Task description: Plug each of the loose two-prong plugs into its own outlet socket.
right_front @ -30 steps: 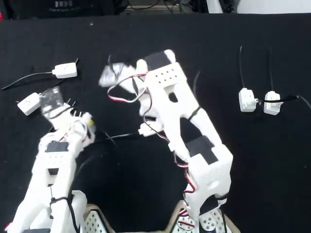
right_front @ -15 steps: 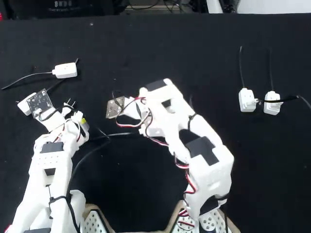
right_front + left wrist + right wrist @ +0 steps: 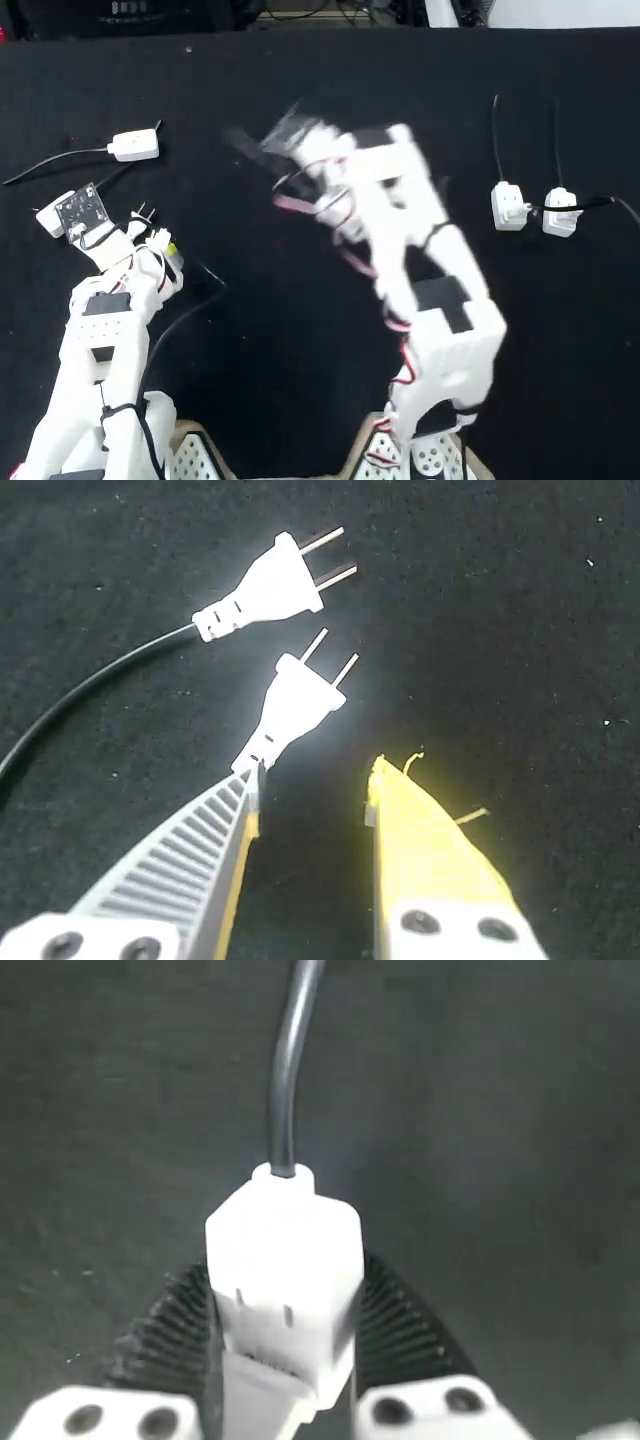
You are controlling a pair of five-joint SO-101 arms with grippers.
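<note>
Left gripper (image 3: pixel 315 770) hangs open near the tabletop's (image 3: pixel 330 70) left edge, just behind the nearer plug (image 3: pixel 295 698), second plug (image 3: pixel 265 588) close by, and the right gripper (image 3: pixel 285 1325) is clamped on a corded socket (image 3: pixel 285 1240).

Black cloth table (image 3: pixel 300 80): at left, white plastic socket block on a black cord (image 3: pixel 133 146), with a second white socket block (image 3: pixel 50 216) nearer the front, partly under the left arm; at right, white corded block (image 3: pixel 508 206) just beside its white twin (image 3: pixel 560 212). Left gripper (image 3: pixel 310 775): small white two-prong plug (image 3: pixel 295 695) just ahead of its fingertips, white two-prong plug on a black cord (image 3: pixel 265 588) just beyond that. Right gripper (image 3: pixel 285 1278), over the table's middle: white rectangular outlet socket (image 3: pixel 285 1245) between its fingers.
</note>
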